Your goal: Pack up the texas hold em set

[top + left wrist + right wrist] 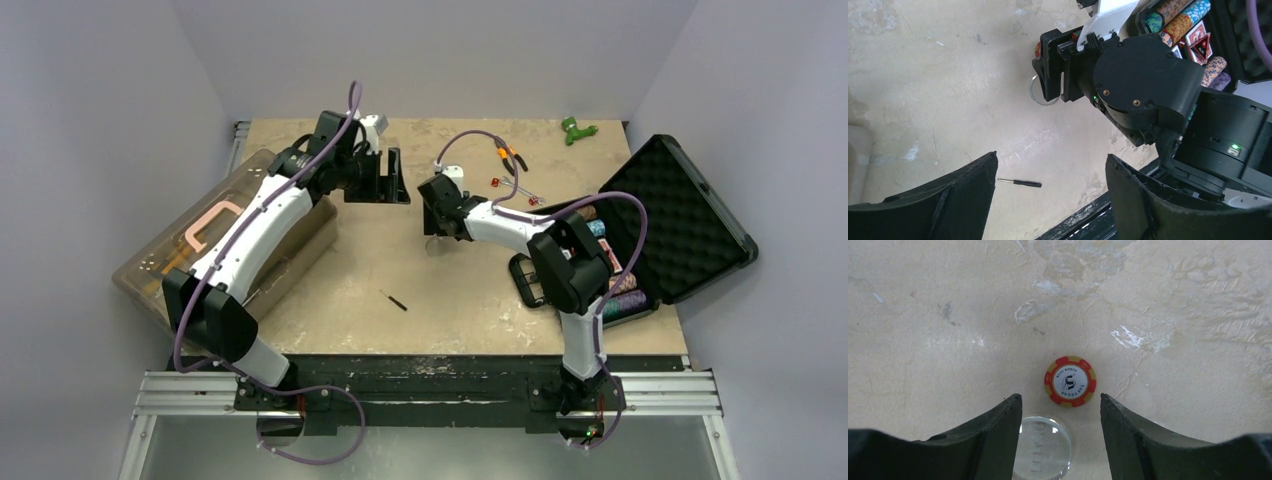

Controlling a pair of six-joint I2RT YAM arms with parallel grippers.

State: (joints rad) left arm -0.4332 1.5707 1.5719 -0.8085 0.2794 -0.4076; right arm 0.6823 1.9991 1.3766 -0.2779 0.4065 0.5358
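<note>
Your right gripper (pixel 1060 405) hung with jaws half open and empty above a red-and-yellow poker chip (pixel 1070 381) printed "LAS VEGAS POKER CLUB" around a "5". The chip lay flat mid-table (pixel 948 300), with a clear round button (pixel 1042 447) just beside it, its lettering unreadable. Your left gripper (pixel 1052 162) was open wider and empty. The black case (pixel 690 215) lay open far right, holding chip rows (pixel 600 228).

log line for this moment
right gripper open over red chip and clear button | left gripper open, empty | case open, chips inside
</note>
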